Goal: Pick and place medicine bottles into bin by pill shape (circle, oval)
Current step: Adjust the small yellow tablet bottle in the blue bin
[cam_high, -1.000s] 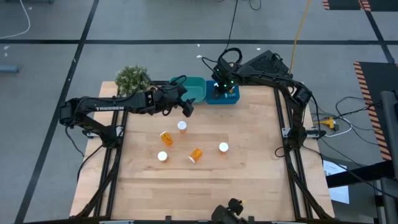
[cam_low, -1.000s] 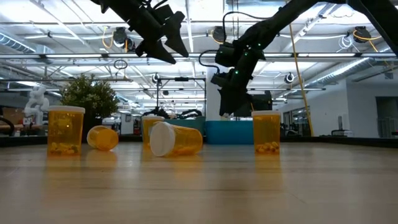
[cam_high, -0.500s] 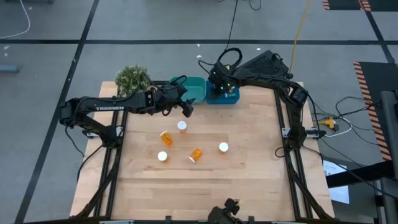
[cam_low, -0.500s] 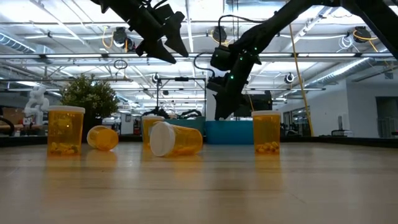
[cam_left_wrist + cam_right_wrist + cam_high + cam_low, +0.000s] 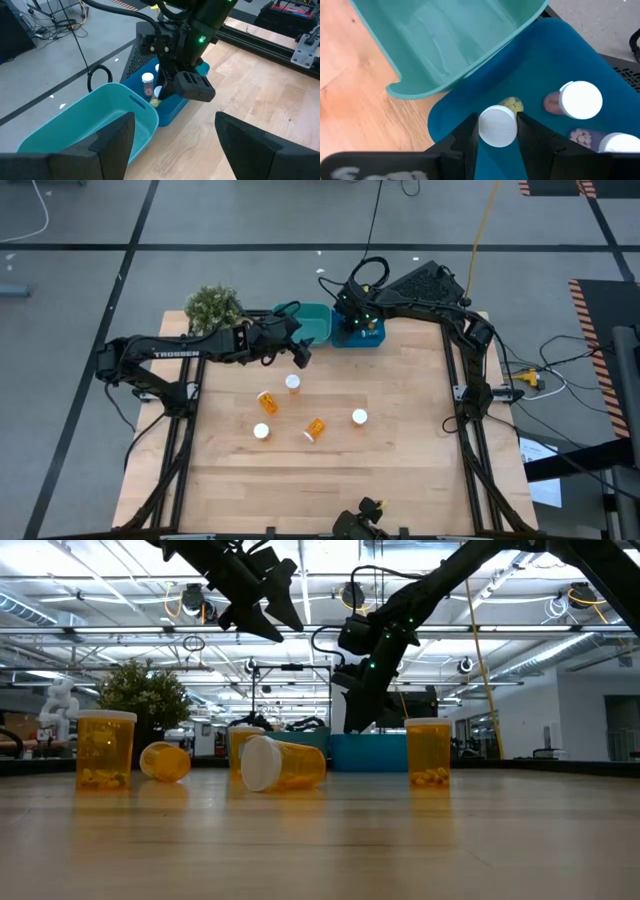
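Medicine bottle [image 5: 498, 126], white-capped, pinched in right claw [image 5: 498, 131] over blue bin [image 5: 600, 65], left claw [image 5: 172, 135] spread empty.

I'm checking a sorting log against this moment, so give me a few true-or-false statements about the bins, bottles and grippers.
1. The right gripper grips a white-capped orange medicine bottle over the dark blue bin. True.
2. The light teal bin holds three bottles. False: none show in it.
3. The left gripper is open and empty. True.
4. All five bottles on the wooden table stand upright. False: two lie on their sides.
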You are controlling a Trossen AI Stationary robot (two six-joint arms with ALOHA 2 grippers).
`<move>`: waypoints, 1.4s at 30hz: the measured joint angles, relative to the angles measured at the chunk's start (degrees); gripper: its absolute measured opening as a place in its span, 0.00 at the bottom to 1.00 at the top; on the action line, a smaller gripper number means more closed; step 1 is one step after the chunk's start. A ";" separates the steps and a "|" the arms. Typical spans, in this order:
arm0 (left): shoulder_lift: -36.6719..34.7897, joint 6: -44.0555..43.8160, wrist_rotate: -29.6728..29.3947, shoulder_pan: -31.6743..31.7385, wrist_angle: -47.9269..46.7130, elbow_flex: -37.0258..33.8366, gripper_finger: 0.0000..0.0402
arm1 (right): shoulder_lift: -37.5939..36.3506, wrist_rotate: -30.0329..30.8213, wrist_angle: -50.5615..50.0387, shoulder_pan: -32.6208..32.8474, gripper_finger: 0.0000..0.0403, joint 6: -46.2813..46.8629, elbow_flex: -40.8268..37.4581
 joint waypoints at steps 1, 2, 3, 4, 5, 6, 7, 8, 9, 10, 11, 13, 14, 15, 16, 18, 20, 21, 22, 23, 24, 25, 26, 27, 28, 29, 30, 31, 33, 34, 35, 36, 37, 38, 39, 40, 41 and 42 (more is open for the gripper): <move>0.00 -0.04 0.00 0.00 -0.02 0.00 0.70 | 0.00 0.01 0.09 0.00 0.28 -0.28 0.00; 0.00 -0.04 0.00 0.00 -0.02 0.00 0.70 | 0.00 0.01 0.23 0.00 0.28 -0.34 0.00; 0.00 -0.04 0.00 0.00 0.00 0.00 0.70 | 0.00 0.01 0.30 0.00 0.28 -0.34 0.00; 0.00 -0.04 0.00 0.00 -0.01 0.00 0.70 | 0.00 0.01 0.28 0.00 0.28 -0.34 0.00; 0.00 -0.04 0.00 0.00 -0.01 0.00 0.70 | 0.00 -0.06 0.28 0.00 0.28 -0.36 0.00; 0.00 -0.04 -0.02 0.00 -0.01 0.00 0.70 | 0.00 -0.06 0.29 0.00 0.28 -0.36 0.00; 0.00 -0.04 -0.02 0.00 0.00 0.00 0.70 | 0.00 -0.06 0.30 0.00 0.28 -0.36 0.00; 0.00 -0.04 -0.02 0.00 0.00 0.00 0.70 | 0.00 -0.06 0.36 -0.01 0.28 -0.36 0.00; 0.00 -0.04 -0.02 0.00 -0.01 0.00 0.70 | 0.00 -0.08 0.53 -0.02 0.28 -0.36 0.00; 0.00 -0.04 -0.02 0.00 0.00 0.00 0.70 | 0.00 -0.11 0.74 -0.02 0.28 -0.36 0.00; 0.00 -0.04 -0.02 0.00 0.00 0.00 0.70 | 0.00 -0.17 0.80 -0.02 0.28 -0.36 0.00; 0.00 -0.04 -0.02 0.00 0.00 0.00 0.70 | 0.00 -1.23 0.76 -0.04 0.28 -0.36 0.00; 0.00 -0.04 -0.02 0.00 0.00 0.00 0.70 | 0.00 -1.59 0.74 -0.07 0.28 -0.36 0.00; 0.00 -0.04 -0.02 0.00 0.03 0.00 0.70 | 0.18 -1.55 0.81 -0.07 0.28 -0.37 0.00; 0.00 -0.04 -0.02 0.00 0.14 0.00 0.70 | 0.45 -1.59 0.97 -0.07 0.28 -0.35 0.00; 0.02 0.08 -0.02 0.00 0.60 0.00 0.70 | 0.72 -1.59 0.23 -0.07 0.28 -0.36 -0.06; 0.00 0.26 -0.04 0.00 0.92 0.00 0.70 | 0.72 -1.50 -0.23 -0.07 0.28 -0.53 -0.11; 0.02 0.26 -0.04 0.00 1.00 0.00 0.70 | 0.63 -1.50 0.12 -0.07 0.28 -0.53 -0.09; 0.02 0.28 -0.04 0.00 1.01 0.00 0.70 | 0.63 -1.45 0.26 -0.07 0.28 -0.50 -0.07; 0.02 0.28 -0.04 0.00 1.03 0.00 0.70 | 0.63 -1.47 0.19 -0.07 0.28 -0.47 -0.07; 0.02 0.30 -0.06 0.00 1.03 0.00 0.70 | 0.63 -1.45 0.10 -0.09 0.28 -0.47 -0.09; 0.02 0.31 -0.07 0.00 1.04 0.00 0.70 | 0.63 -1.48 0.01 -0.09 0.28 -0.47 -0.09; 0.02 0.31 -0.08 0.00 1.08 0.00 0.70 | 0.63 -1.48 -0.13 -0.13 0.29 -0.50 -0.09; 0.02 0.31 -0.10 0.00 1.12 0.00 0.70 | 0.63 -1.54 -0.28 -0.13 0.30 -0.53 -0.09; 0.02 0.31 -0.16 0.00 1.16 0.00 0.70 | 0.63 -1.54 -0.40 -0.13 0.31 -0.53 -0.09; 0.02 0.33 -0.21 0.00 1.18 0.00 0.70 | 0.63 -1.54 -0.46 -0.13 0.33 -0.53 -0.09; 0.02 0.28 -0.22 0.00 1.18 0.00 0.70 | 0.63 -1.48 -0.44 -0.11 0.35 -0.52 -0.08; 0.02 0.11 -0.24 0.00 1.18 0.00 0.70 | 0.63 -1.46 -0.33 -0.11 0.37 -0.53 -0.09; 0.02 0.07 -0.24 0.00 1.29 0.00 0.70 | 0.63 -1.34 -0.10 -0.11 0.41 -0.53 -0.07; 0.02 0.06 -0.25 0.00 1.29 0.00 0.70 | 0.63 -1.34 -0.16 -0.11 0.42 -0.53 -0.07; 0.02 0.04 -0.25 0.00 1.29 0.00 0.70 | 0.63 -1.30 -0.15 -0.12 0.43 -0.53 -0.07; 0.02 0.03 -0.24 0.00 1.31 0.00 0.70 | 0.63 -1.30 -0.13 -0.13 0.44 -0.53 -0.07; 0.02 0.02 -0.26 0.00 1.29 0.00 0.70 | 0.63 -1.30 -0.13 -0.13 0.45 -0.53 -0.07; 0.02 0.00 -0.26 0.00 1.29 0.00 0.70 | 0.63 -1.28 -0.13 -0.13 0.46 -0.53 -0.07; 0.02 -0.07 -0.30 0.00 1.31 0.00 0.70 | 0.63 -1.26 -0.16 -0.13 0.47 -0.53 -0.07; 0.02 -0.25 -0.56 0.00 1.29 0.00 0.70 | 0.57 -1.24 -0.18 -0.13 0.47 -0.53 -0.07; 0.02 -0.37 -0.72 0.00 1.29 0.00 0.70 | 0.42 -1.24 -0.20 -0.13 0.48 -0.64 -0.07; 0.02 -0.42 -0.75 0.00 1.29 0.00 0.70 | 0.32 -1.32 -0.15 -0.13 0.49 -0.94 -0.07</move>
